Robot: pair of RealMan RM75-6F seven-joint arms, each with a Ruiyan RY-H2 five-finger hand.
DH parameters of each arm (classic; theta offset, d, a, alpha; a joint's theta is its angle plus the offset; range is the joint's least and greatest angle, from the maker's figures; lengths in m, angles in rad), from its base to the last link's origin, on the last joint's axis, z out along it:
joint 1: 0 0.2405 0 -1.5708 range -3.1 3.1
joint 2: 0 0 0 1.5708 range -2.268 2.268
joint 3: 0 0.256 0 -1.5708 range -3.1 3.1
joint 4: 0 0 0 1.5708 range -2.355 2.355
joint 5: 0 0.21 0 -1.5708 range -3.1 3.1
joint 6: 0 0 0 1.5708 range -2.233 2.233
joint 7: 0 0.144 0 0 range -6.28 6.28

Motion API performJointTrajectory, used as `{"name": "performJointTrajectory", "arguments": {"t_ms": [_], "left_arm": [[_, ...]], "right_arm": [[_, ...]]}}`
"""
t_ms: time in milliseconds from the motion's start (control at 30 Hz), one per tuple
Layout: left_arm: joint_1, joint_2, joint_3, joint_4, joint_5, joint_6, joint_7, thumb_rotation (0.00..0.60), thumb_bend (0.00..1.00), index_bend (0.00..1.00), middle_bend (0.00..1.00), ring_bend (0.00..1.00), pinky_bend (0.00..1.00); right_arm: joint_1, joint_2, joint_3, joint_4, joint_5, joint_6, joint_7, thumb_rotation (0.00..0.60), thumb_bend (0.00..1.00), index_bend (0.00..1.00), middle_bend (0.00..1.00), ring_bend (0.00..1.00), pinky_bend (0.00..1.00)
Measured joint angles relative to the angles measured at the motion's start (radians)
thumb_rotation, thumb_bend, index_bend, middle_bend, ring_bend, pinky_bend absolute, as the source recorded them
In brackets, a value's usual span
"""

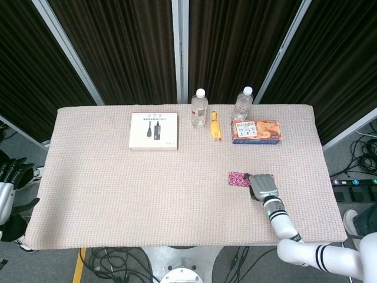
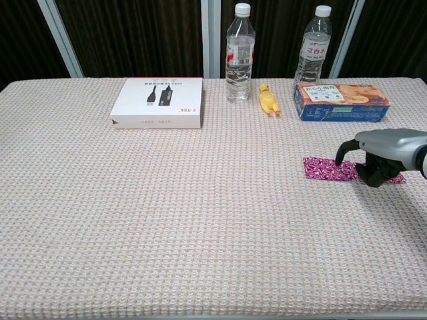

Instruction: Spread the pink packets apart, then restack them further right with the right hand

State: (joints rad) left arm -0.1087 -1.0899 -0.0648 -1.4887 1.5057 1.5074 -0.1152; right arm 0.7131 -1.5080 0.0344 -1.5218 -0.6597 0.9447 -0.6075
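The pink patterned packets (image 2: 323, 168) lie flat on the table right of centre, overlapping in a row, and a pink edge (image 2: 396, 179) shows past my right hand. The right hand (image 2: 373, 157) is set down over the middle of that row, its fingers bent down onto the packets. Whether it pinches one is hidden. From the head view only the left end of the packets (image 1: 237, 178) shows beside the right hand (image 1: 262, 187). My left hand (image 1: 8, 187) hangs off the table's left edge, fingers apart and holding nothing.
Along the back of the table stand a white box (image 2: 159, 102), two water bottles (image 2: 239, 53) (image 2: 313, 48), a small yellow toy (image 2: 269, 100) and a blue-and-orange biscuit box (image 2: 341, 102). The table's right edge (image 1: 330, 188) is close to the right hand.
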Motion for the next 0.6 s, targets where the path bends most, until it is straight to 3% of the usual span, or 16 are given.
{"name": "performJointTrajectory", "arguments": {"t_ms": [333,600], "left_arm": [[0.001,-0.002,-0.001,0.017,-0.008,-0.004,-0.013,0.600,0.00,0.25,0.23,0.12,0.24],[-0.001,-0.003,-0.001,0.023,-0.006,-0.008,-0.019,0.600,0.00,0.25,0.23,0.12,0.24]], "right_arm": [[0.022,-0.046,0.006,0.063,0.033,-0.030,-0.016,0.600,0.66,0.24,1.00,1.00,1.00],[0.025,-0.047,-0.005,0.050,0.039,-0.017,-0.040,0.600,0.66,0.25,1.00,1.00,1.00]]}}
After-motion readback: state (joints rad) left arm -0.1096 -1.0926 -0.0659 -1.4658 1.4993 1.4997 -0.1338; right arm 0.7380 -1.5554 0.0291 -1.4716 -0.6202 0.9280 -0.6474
